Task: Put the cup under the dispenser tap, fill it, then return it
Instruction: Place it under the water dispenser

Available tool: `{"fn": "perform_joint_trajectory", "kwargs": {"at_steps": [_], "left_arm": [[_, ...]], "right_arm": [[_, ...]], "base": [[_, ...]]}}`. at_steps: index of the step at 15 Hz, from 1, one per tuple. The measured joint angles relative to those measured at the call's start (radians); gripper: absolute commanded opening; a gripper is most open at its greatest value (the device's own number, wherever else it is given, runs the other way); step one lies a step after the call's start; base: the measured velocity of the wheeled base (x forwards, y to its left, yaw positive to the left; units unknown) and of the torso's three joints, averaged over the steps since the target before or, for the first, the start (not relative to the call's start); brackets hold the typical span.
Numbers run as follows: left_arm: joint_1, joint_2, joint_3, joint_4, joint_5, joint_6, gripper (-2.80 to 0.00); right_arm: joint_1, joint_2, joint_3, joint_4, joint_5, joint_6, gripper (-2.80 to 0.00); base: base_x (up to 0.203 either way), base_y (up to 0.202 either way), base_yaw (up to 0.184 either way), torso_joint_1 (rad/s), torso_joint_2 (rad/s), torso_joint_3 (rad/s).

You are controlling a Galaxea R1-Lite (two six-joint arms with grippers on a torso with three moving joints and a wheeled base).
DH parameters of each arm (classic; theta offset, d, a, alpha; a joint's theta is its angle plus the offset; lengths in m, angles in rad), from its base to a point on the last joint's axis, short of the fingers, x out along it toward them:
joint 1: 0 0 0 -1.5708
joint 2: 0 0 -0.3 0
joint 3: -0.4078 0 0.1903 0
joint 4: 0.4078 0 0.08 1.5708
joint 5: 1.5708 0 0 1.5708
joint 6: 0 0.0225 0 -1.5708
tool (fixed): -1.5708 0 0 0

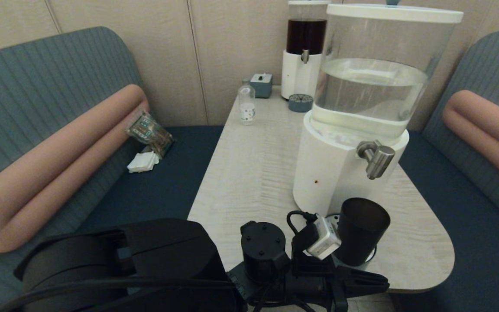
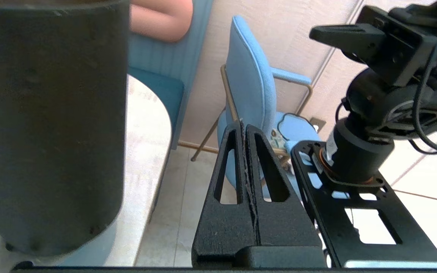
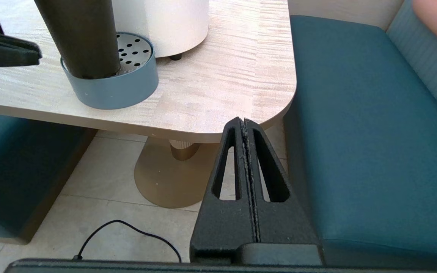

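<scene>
dark cup (image 1: 362, 229) upright, below brushed-metal dispenser tap (image 1: 377, 158)

From my head camera, the left wrist and the cup hide most of the drip tray (image 1: 373, 258); the water dispenser's (image 1: 349, 173) lid is cropped.

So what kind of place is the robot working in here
Probably a café or canteen booth: padded bench seats flank a small table holding a water dispenser, a darker drinks dispenser and a cup.
</scene>
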Motion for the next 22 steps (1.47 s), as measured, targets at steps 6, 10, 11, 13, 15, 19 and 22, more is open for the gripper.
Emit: {"fn": "perform_joint_trajectory", "kwargs": {"at_steps": [6, 10, 11, 13, 15, 19, 22], "left_arm": [[0.010, 0.033, -0.038, 0.000, 0.013, -0.002, -2.80], [0.011, 0.045, -0.041, 0.000, 0.014, -0.002, -2.80], [0.012, 0.046, -0.042, 0.000, 0.015, -0.005, -2.80], [0.016, 0.051, -0.052, 0.000, 0.022, -0.007, -2.80], [0.019, 0.060, -0.066, 0.000, 0.036, -0.008, -2.80], [0.027, 0.077, -0.086, 0.000, 0.047, -0.009, -2.80], [0.030, 0.085, -0.098, 0.000, 0.057, -0.011, -2.80]], "right_arm": [[0.000, 0.000, 0.000, 0.000, 0.000, 0.000, -2.80], [0.000, 0.000, 0.000, 0.000, 0.000, 0.000, -2.80], [0.000, 0.000, 0.000, 0.000, 0.000, 0.000, -2.80], [0.000, 0.000, 0.000, 0.001, 0.000, 0.000, -2.80], [0.000, 0.000, 0.000, 0.000, 0.000, 0.000, -2.80], [0.000, 0.000, 0.000, 0.001, 0.001, 0.000, -2.80], [0.000, 0.000, 0.000, 0.000, 0.000, 0.000, -2.80]], "base": [[0.000, 0.000, 0.000, 0.000, 0.00, 0.000], [0.000, 0.000, 0.000, 0.000, 0.00, 0.000], [0.000, 0.000, 0.000, 0.000, 0.00, 0.000], [0.000, 0.000, 0.000, 0.000, 0.00, 0.000], [0.000, 0.000, 0.000, 0.000, 0.00, 0.000], [0.000, 0.000, 0.000, 0.000, 0.00, 0.000], [0.000, 0.000, 0.000, 0.000, 0.00, 0.000]]}}
